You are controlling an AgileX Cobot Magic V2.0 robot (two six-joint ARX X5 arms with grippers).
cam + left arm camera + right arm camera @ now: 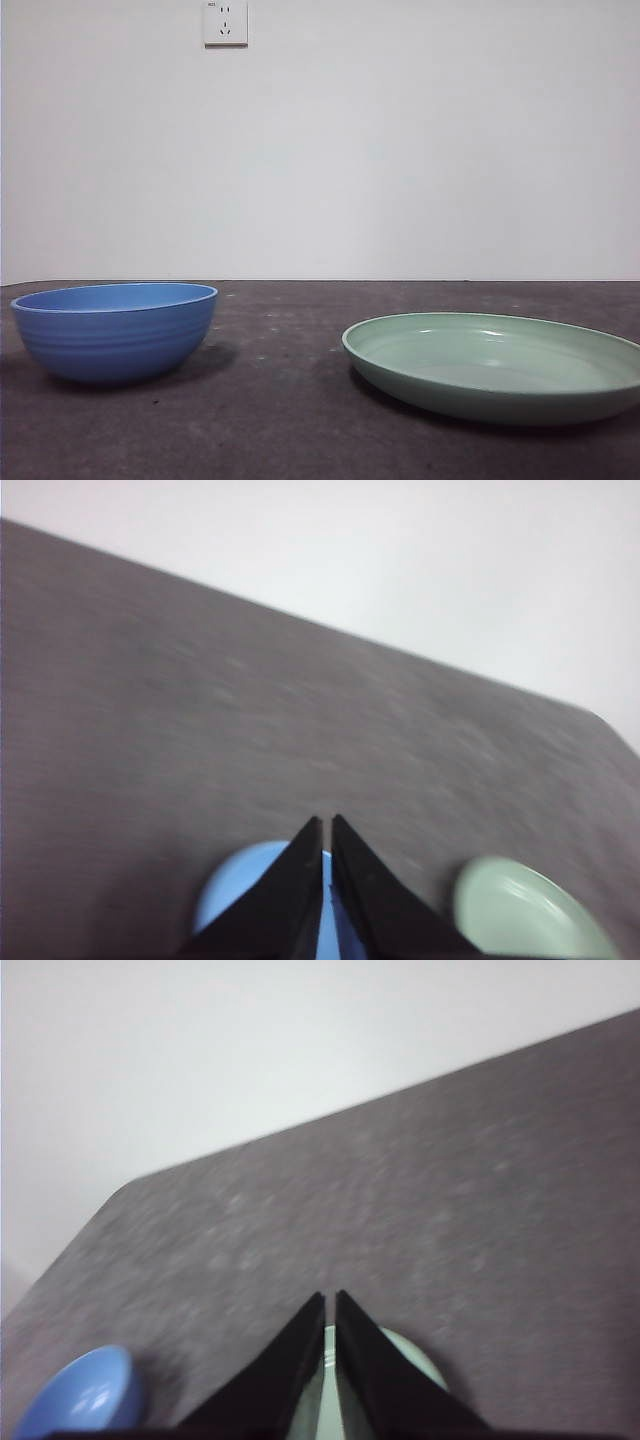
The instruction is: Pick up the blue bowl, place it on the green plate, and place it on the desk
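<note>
Blue bowl (pixel 115 330) at rest on the tabletop (pixel 280 420), well apart from the empty green plate (pixel 495 365); left gripper (pixel 327 825) still short of bowl, right gripper (pixel 330 1302) still short of plate, fingers of both closed on nothing; nothing yet picked up.

Front view: green plate (pixel 495 365) cut off at right edge; far rim past frame. Both arms out of sight here.

Left wrist view: whole picture blurred. Blue bowl (pixel 240 895) mostly hidden behind left gripper (pixel 327 825) jaws, lower part cut by frame edge. Green plate (pixel 525 915) smeared, partly cut by frame edge.

Right wrist view: blurred too. Green plate (pixel 415 1365) largely hidden behind right gripper (pixel 330 1300) jaws; only slivers show. Blue bowl (pixel 85 1395) cut off at corner. Bench (pixel 400 1210) texture smeared, speckle unreadable.
</note>
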